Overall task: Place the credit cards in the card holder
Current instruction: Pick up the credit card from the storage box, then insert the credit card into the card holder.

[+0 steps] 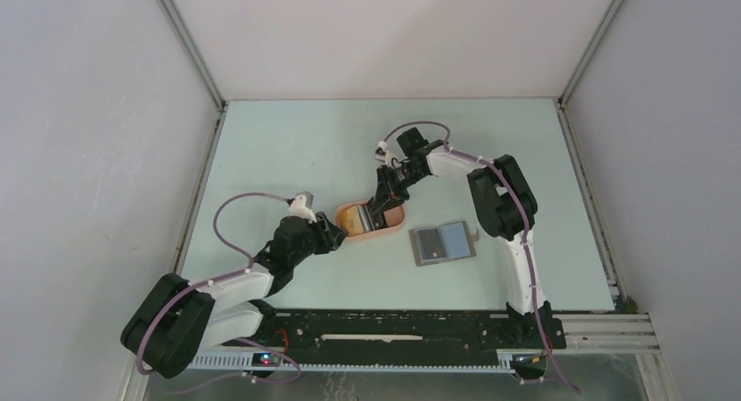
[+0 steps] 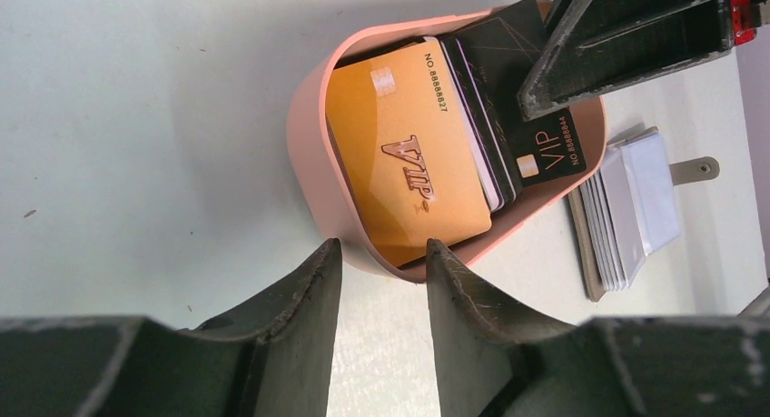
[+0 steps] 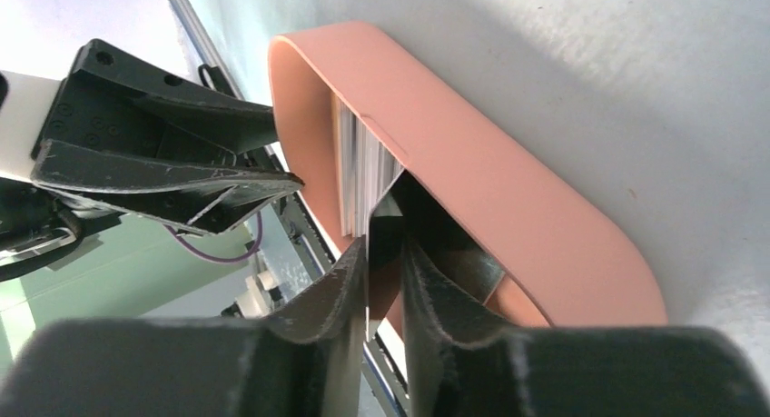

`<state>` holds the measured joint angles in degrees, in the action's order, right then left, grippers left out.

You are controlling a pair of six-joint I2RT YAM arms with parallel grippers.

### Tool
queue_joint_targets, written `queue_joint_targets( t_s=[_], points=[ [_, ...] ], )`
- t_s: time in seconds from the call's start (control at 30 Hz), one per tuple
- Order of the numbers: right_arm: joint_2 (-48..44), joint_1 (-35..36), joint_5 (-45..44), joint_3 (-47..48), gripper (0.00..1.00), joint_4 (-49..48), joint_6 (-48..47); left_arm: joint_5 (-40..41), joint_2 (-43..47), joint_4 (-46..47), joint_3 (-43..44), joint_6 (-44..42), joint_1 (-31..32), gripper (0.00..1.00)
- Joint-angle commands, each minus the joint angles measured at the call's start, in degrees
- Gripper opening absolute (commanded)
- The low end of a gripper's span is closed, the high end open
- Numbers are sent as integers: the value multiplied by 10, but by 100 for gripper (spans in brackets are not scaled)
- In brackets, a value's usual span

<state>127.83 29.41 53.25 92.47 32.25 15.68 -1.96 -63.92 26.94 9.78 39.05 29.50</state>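
Note:
Several credit cards stand on edge in a peach-orange oval tray (image 2: pixel 309 144): a yellow-orange card (image 2: pixel 409 153) in front and dark cards (image 2: pixel 545 149) behind it. My right gripper (image 3: pixel 386 243) reaches down into the tray (image 1: pixel 395 230). Its jaws stand narrowly open on either side of a dark card, with a thin gap still showing. My left gripper (image 2: pixel 381 249) is open, its tips at the tray's rounded near end with the tray's rim between them. The grey card holder (image 1: pixel 443 243) lies open flat to the right of the tray, apart from both grippers.
The tray (image 3: pixel 508 190) sits mid-table between the two arms. White walls and metal rails enclose the light green table (image 1: pixel 306 148). The card holder's tab (image 2: pixel 695 170) points away from the tray. The right arm's fingers (image 2: pixel 590 63) hang over the tray's far end.

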Motion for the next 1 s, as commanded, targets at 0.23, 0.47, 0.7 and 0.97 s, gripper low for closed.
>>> queue_joint_targets(
  t_s=[0.23, 0.47, 0.7, 0.97],
  points=[
    [-70, -7, -86, -2, 0, 26, -43, -7, 54, -42, 27, -10, 2, 45],
    [-120, -8, -125, -3, 0, 58, -103, 3, 143, -110, 33, -22, 2, 53],
    [-160, -4, -81, -14, 0, 105, -197, -14, 233, -133, 22, -27, 2, 56],
    [-250, -4, -30, -66, 0, 153, -325, -117, 279, -41, -7, -11, 2, 58]
  ],
)
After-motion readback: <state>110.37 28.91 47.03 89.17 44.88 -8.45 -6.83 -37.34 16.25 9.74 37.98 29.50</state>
